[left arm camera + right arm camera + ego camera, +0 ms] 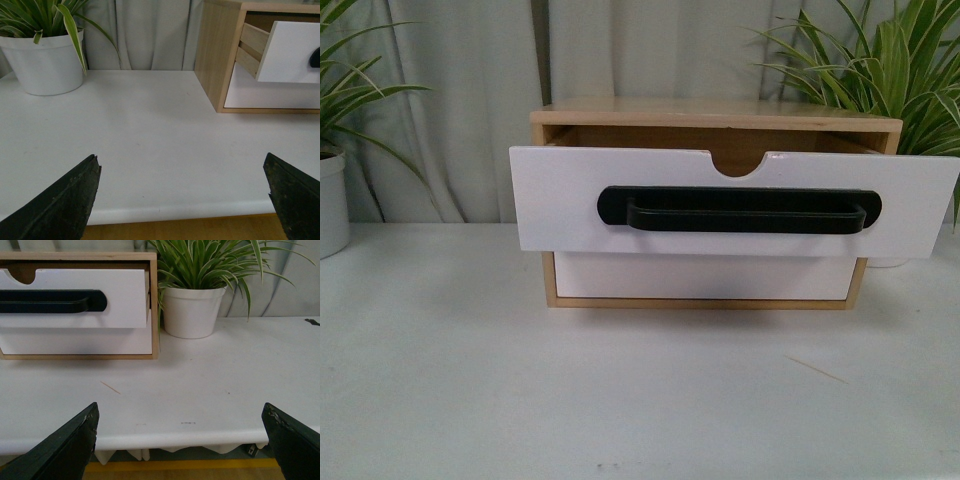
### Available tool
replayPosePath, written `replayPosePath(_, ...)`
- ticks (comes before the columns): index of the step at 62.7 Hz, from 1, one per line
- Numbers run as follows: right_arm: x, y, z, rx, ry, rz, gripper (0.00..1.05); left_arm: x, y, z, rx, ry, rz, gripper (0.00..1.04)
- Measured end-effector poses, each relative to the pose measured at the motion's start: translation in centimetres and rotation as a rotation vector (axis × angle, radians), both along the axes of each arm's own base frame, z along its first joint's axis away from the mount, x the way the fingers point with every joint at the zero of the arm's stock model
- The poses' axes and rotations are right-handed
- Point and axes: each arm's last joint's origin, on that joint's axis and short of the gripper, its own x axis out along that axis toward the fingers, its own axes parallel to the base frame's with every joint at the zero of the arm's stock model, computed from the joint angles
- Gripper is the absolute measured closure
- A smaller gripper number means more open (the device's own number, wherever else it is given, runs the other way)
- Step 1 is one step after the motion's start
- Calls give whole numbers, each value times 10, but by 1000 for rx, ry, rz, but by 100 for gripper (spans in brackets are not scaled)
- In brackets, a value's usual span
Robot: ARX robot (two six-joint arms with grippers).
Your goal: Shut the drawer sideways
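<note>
The drawer (pixel 570 205) has a white front, a long black bar handle (pixel 740 210) and a semicircular notch in its top edge. It stands pulled out of the light wooden cabinet (pixel 715 112). It also shows in the left wrist view (pixel 295 52) and the right wrist view (pixel 120 300). Neither arm shows in the front view. My left gripper (pixel 182 192) is open and empty over the table's front edge, well short of the cabinet. My right gripper (pixel 180 437) is open and empty, also back at the table's front edge.
A plain white drawer front (pixel 700 277) sits shut below the open drawer. A white potted plant (pixel 47 60) stands left of the cabinet, another (pixel 192 310) right of it. Grey curtains hang behind. The white table (pixel 620 390) spreads in front of the cabinet.
</note>
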Motion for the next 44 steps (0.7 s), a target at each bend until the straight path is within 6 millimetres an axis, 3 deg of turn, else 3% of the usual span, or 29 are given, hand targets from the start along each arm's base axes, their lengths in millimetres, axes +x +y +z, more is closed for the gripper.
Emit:
replayPosePath(38,0,0,0,0,0,0,9,0,0,0,0,0,0,6)
replayPosePath(40,0,0,-1,4,21,12,9,0,0,-1,-10,15,27,6)
replayPosePath(44,0,1,0,40,194,135,9,2,-2,-1,-58,173,248,6)
